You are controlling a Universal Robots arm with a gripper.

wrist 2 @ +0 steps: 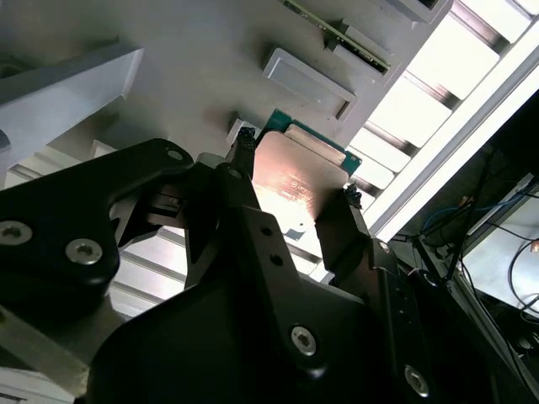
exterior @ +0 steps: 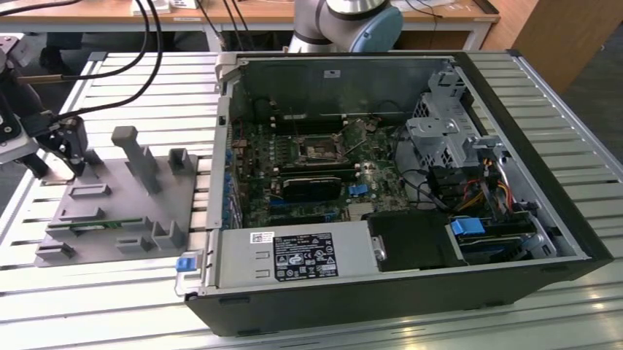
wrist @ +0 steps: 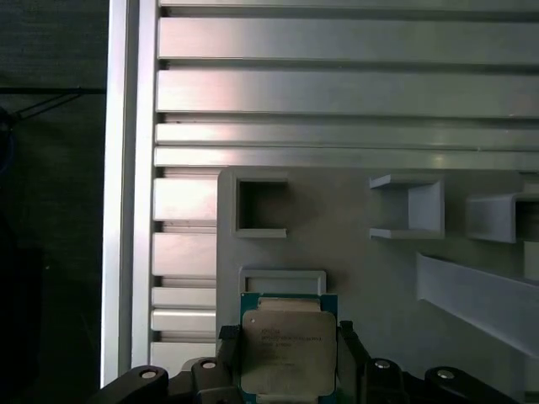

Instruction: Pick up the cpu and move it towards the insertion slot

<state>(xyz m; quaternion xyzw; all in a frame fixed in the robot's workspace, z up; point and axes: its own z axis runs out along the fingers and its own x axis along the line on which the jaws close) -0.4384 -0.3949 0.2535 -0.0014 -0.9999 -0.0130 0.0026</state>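
The gripper (exterior: 51,157) hangs at the exterior view's left, over the left edge of the grey fixture tray (exterior: 102,197). Open slatted table (exterior: 127,73) lies on its far side.

In both wrist views the fingers (wrist 2: 337,240) are clenched on the cpu (wrist 2: 295,181) and grasp it by two opposite edges. Its silver top faces the cameras. The cpu is just beside a shallow rectangular recess (wrist: 282,282) in the tray. Whether its underside clears the tray cannot be told. In the exterior view the cpu shows as a bright plate between the fingers.

A green memory stick (exterior: 86,226) lies on the tray's near part.

Further right, well apart, the open computer case (exterior: 389,299) holds the insertion slot (exterior: 319,151) on its board. An upright post (exterior: 136,157) on the tray and the case's left wall stand between gripper and slot.
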